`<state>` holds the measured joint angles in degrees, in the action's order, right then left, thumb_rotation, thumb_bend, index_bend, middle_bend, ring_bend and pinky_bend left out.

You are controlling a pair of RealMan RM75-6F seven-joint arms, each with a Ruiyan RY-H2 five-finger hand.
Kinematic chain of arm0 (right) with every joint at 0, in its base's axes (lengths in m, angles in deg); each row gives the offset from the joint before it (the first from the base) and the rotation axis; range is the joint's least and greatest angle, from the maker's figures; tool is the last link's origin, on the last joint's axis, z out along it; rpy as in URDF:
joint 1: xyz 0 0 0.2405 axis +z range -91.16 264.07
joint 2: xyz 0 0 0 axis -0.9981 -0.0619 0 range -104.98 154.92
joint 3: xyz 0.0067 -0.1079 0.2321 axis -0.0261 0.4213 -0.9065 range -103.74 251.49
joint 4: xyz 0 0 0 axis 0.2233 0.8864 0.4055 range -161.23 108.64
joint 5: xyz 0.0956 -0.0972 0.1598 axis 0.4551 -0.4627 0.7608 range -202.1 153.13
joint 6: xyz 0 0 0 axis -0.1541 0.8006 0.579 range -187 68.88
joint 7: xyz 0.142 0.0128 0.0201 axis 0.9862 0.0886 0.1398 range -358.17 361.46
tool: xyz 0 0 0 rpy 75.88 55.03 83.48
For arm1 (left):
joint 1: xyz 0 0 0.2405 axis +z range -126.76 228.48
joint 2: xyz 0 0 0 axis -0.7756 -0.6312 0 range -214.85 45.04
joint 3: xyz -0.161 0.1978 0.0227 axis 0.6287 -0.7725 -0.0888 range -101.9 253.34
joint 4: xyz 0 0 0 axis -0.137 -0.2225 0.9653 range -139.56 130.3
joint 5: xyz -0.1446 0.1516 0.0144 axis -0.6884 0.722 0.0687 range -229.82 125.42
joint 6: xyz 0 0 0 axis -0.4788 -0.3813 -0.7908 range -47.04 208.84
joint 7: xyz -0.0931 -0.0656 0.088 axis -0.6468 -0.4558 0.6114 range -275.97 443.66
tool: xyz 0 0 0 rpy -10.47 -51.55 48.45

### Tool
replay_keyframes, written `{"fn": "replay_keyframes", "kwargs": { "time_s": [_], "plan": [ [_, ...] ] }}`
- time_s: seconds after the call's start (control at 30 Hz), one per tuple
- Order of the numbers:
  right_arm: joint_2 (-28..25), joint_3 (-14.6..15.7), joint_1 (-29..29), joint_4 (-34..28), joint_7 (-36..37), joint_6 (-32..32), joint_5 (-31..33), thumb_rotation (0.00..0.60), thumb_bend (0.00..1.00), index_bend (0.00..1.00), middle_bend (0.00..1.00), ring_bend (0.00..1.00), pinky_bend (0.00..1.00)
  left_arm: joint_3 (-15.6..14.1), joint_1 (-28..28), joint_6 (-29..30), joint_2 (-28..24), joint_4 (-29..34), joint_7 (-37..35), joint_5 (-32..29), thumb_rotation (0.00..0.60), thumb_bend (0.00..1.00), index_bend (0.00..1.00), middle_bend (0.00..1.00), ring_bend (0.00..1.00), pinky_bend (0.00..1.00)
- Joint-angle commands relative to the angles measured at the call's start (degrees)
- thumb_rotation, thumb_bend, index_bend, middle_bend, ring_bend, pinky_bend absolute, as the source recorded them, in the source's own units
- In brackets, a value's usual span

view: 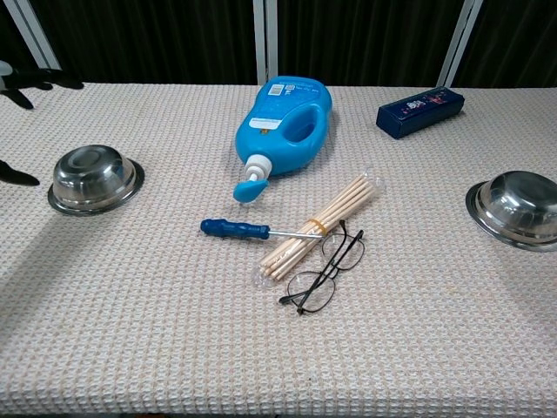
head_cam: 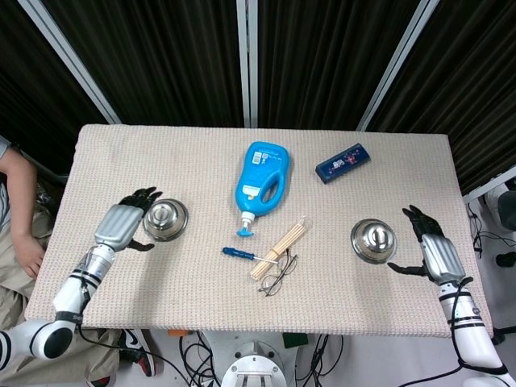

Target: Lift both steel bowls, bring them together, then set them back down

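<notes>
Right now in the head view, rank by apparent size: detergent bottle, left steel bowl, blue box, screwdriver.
Largest to smallest:
1. blue detergent bottle
2. left steel bowl
3. blue box, about the bowl's span but narrower; close call
4. blue-handled screwdriver

Bottle [head_cam: 261,184] between two bowls [head_cam: 166,219] [head_cam: 376,240] (well apart).

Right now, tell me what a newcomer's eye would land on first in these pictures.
The big blue bottle lying on its side at the table's middle draws the eye first. Next come the two steel bowls, upside down on the cloth: the left bowl beside the open left hand, the right bowl beside the open right hand. Neither hand touches its bowl.
</notes>
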<state>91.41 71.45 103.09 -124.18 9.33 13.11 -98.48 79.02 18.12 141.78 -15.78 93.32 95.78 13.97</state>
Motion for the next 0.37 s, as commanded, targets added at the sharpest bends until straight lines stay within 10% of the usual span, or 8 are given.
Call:
{"fn": "replay_keyframes", "kwargs": {
  "time_s": [0.03, 0.37],
  "plan": [
    [2.41, 1.62, -5.30, 0.89, -1.68, 8.16, -3.74, 0.600, 0.00, 0.00, 0.00, 0.00, 0.00, -3.53, 8.37, 14.25, 2.01, -0.28, 0.55, 9.30, 0.522, 0.00, 0.00, 0.00, 0.00, 0.08],
    [13.02, 2.95, -12.82, 11.73, -5.96, 16.43, -4.41, 0.600, 0.00, 0.00, 0.00, 0.00, 0.00, -10.19, 21.38, 28.60, 7.26, -6.62, 2.72, 16.67, 0.557, 0.00, 0.00, 0.00, 0.00, 0.08]
  ]
}}
